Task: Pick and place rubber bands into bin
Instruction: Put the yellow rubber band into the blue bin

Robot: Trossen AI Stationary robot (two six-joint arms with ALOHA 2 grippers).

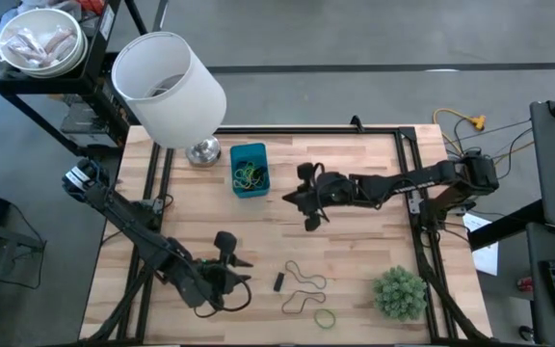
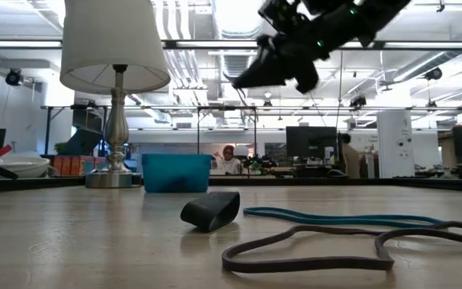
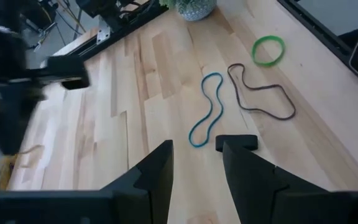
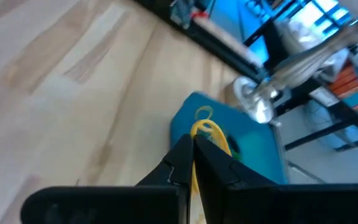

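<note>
The blue bin (image 1: 249,170) stands at the table's far middle with yellow and green rubber bands inside; it also shows in the right wrist view (image 4: 247,149). My right gripper (image 4: 191,142) hovers just right of the bin (image 1: 294,198), high above the table, shut on a yellow rubber band (image 4: 207,132). On the near part of the table lie loose bands: a teal one (image 3: 205,109), a brown one (image 3: 261,94), a green one (image 3: 268,50) and a short black one (image 3: 236,142). My left gripper (image 3: 197,150) hangs open above the table, left of them (image 1: 234,253). My right gripper pinches the yellow rubber band between its two shut fingers. A loop of the band (image 4: 211,129) sticks out past the fingertips. The fingers slant downward from the table's right toward the bin, and the band is lifted clear of the table.
A lamp with a white shade (image 1: 168,77) and metal base (image 1: 203,152) stands left of the bin. A small green plant (image 1: 398,292) sits at the near right corner. Bare wood lies between the bin and the loose bands.
</note>
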